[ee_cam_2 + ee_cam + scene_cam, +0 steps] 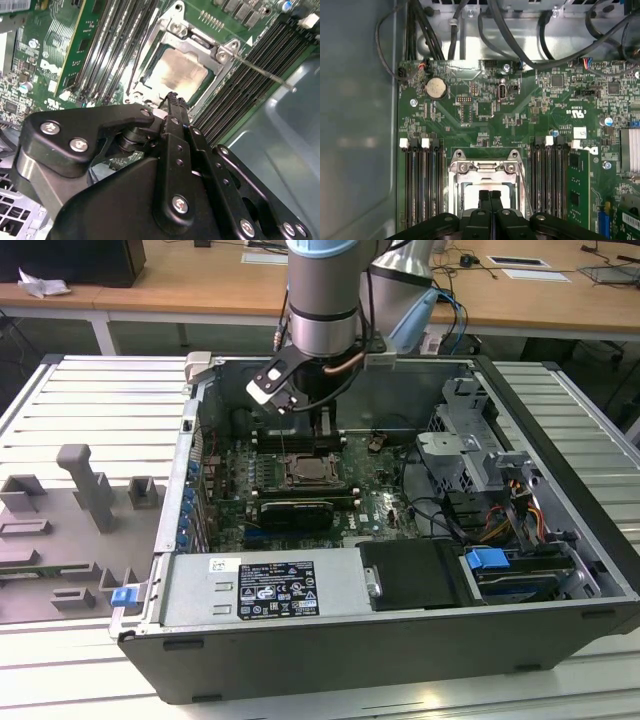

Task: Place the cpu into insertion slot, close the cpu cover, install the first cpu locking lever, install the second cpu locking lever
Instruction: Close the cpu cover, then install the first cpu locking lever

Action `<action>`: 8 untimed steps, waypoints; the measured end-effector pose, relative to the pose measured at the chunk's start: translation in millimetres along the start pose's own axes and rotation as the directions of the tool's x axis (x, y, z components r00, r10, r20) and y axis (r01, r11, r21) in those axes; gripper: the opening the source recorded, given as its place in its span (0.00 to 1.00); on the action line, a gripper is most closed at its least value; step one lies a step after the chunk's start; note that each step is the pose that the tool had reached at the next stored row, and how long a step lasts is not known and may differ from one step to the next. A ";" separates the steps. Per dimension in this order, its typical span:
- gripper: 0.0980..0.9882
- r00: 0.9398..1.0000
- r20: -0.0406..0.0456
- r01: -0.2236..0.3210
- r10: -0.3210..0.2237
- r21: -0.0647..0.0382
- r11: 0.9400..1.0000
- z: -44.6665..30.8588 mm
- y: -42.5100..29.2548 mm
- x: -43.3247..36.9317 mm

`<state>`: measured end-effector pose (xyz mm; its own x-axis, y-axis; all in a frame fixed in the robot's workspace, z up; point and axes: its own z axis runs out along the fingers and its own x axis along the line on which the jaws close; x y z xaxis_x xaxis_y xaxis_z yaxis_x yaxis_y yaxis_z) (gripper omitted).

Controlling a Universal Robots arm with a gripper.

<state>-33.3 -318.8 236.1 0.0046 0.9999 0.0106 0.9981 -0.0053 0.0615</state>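
The cpu (179, 74) lies flat in the insertion slot (308, 472), its pale metal top showing through the window of the cpu cover (200, 46). The cover lies down over the chip. A thin silver locking lever (262, 74) runs from a corner of the frame out across the black memory slots. My gripper (490, 196) hangs just above the socket's edge, its two black fingers pressed together with nothing between them. In the first wrist view the cover's frame (484, 167) sits right beyond the fingertips. The exterior view shows the gripper (322, 428) inside the open computer case.
Black memory slots (422, 185) flank the socket on both sides. A long black expansion card (292, 510) lies in front of it. Cables (520, 45) hang along the case wall. A grey power supply box (270, 585) and drive cages (470, 455) crowd the case.
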 end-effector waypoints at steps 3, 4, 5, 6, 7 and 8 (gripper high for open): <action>0.01 1.000 0.000 0.000 0.000 0.000 1.000 0.3 -4.3 -0.1; 0.01 1.000 0.000 0.000 0.000 0.000 1.000 0.4 -5.0 -0.1; 0.01 1.000 0.000 0.000 0.000 0.000 1.000 0.4 -5.4 -0.1; 0.01 1.000 0.000 0.000 0.000 0.000 1.000 0.5 -6.3 -0.1; 0.01 1.000 0.000 0.000 0.000 0.000 1.000 0.6 -7.0 -0.1; 0.01 1.000 0.000 0.000 0.000 0.000 1.000 0.5 -7.3 -0.1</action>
<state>-40.6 -318.9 235.1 0.0046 0.9999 0.0106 0.9981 -0.0052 0.0615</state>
